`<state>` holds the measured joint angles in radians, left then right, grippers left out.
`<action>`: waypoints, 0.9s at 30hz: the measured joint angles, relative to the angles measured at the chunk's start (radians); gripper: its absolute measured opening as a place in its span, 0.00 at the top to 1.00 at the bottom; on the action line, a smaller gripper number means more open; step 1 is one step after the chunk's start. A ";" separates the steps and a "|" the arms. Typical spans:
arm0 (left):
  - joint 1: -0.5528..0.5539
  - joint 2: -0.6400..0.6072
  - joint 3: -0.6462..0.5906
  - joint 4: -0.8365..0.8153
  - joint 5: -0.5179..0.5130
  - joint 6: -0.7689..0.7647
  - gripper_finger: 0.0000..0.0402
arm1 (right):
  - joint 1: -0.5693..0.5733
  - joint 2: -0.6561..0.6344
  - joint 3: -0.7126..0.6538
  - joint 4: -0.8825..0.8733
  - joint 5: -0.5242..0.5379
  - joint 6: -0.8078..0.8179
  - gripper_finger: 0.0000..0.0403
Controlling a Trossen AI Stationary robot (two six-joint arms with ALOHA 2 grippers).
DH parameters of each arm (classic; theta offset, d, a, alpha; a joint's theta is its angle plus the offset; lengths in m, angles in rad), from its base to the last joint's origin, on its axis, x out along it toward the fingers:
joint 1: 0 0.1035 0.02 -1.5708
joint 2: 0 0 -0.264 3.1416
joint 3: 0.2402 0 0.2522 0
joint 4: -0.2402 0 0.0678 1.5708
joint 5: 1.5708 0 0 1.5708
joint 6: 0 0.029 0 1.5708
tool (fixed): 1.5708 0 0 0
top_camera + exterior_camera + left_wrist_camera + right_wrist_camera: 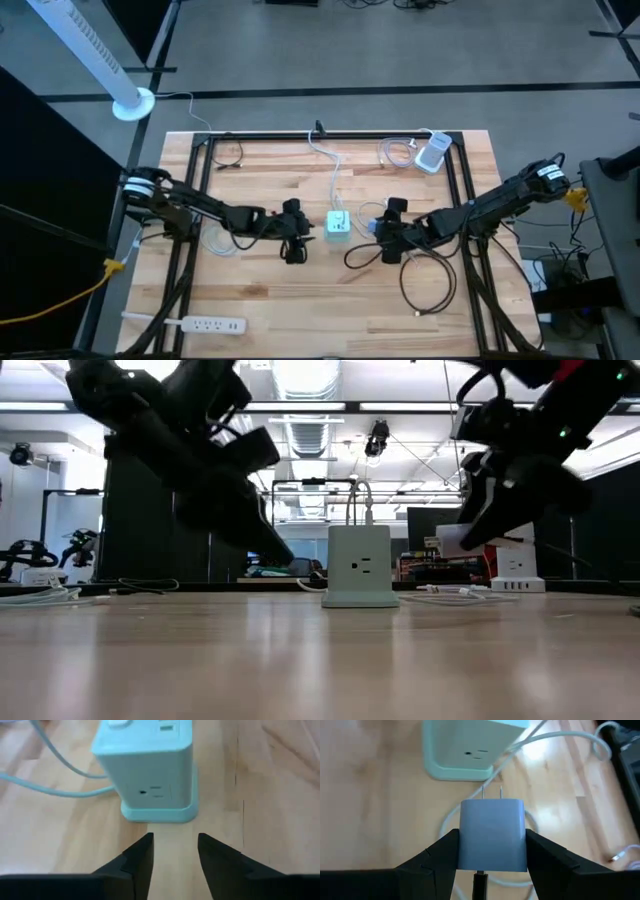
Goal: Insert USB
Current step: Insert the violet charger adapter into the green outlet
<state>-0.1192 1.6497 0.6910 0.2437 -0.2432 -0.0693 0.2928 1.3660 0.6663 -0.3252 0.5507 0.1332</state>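
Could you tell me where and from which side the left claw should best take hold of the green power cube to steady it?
Grip the power cube across its two flat side walls, above the flared base. Its socket face points at the open left claw, so come straight in from there. Stay low: cables leave its top. The right claw holds the charger plug, prongs aimed at the opposite face.

Smooth plastic power cube (150, 767) — pale grained wood table (260, 795).

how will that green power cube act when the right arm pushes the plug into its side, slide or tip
The power cube looks small and light on smooth wood, so it may slide. Its flared base, seen by the left wrist, should resist tipping. The open left gripper sits just short of the far side, apart from it, and could brace it while the right gripper presses the charger in.
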 joint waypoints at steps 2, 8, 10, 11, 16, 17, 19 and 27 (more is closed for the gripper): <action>0.012 0.013 0.000 -0.003 0.002 -0.067 0.70 | 0.001 0.024 -0.024 0.051 0.041 -0.072 0.53; 0.067 0.018 0.000 0.009 0.103 -0.236 0.78 | 0.001 0.112 -0.059 0.213 0.122 -0.240 0.53; 0.083 0.018 0.000 0.031 0.124 -0.265 0.81 | 0.004 0.147 -0.061 0.262 0.160 -0.294 0.53; 0.090 0.018 0.000 0.036 0.126 -0.276 0.82 | 0.004 0.166 -0.062 0.292 0.176 -0.322 0.53; 0.116 0.018 0.000 0.061 0.192 -0.297 0.86 | 0.024 0.277 -0.062 0.411 0.285 -0.448 0.53; 0.119 0.018 0.000 0.068 0.209 -0.300 0.87 | 0.033 0.297 -0.061 0.428 0.319 -0.458 0.53; 0.123 0.018 0.000 0.071 0.235 -0.301 0.88 | 0.055 0.325 -0.058 0.454 0.396 -0.482 0.53; 0.131 0.018 0.000 0.091 0.235 -0.297 0.92 | 0.096 0.367 -0.050 0.541 0.484 -0.562 0.53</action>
<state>0.0116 1.6676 0.6914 0.3352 -0.0082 -0.3662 0.3885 1.7331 0.6166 0.2160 1.0345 -0.4292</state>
